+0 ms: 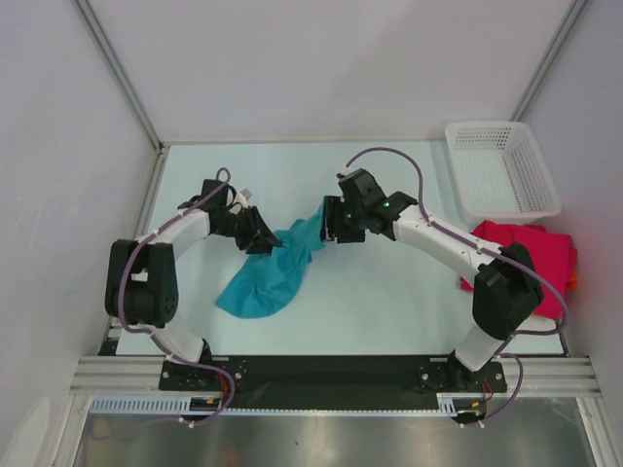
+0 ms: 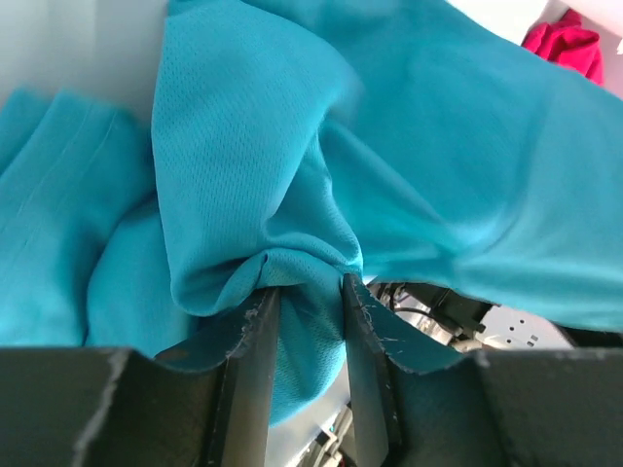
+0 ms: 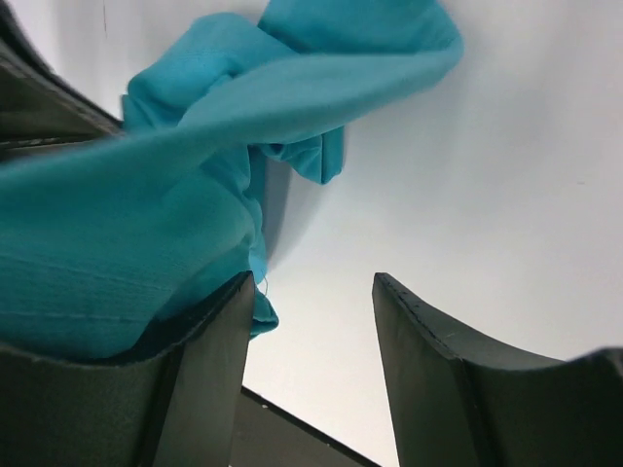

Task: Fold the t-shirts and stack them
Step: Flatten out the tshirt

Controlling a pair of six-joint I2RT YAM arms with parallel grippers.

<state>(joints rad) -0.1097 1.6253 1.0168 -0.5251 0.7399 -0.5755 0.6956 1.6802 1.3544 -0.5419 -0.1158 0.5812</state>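
Left pincer (image 2: 307, 289) grips bunched, wrinkled teal t-shirt (image 2: 419, 156).

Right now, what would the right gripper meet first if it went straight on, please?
Most likely the teal shirt, bunched just ahead of the right gripper; depth is unclear, so perhaps the table.

- White plastic mesh basket (image 1: 487, 125): far-R corner of table, open side up, set a bit skewed to the table edges.
- Table top (image 1: 389, 311): pale, smooth, matte.
- Alu frame posts (image 1: 117, 73): two, one L and one R, slanting in twd the far corners.
- White wall panels (image 1: 321, 68): behind the table + on both sides.
- Black base plate (image 1: 321, 375): along the near edge.
- White slotted strip (image 1: 136, 403): just below the plate.
- Brushed metal sheet (image 1: 331, 443): nearest, bottom of top view.
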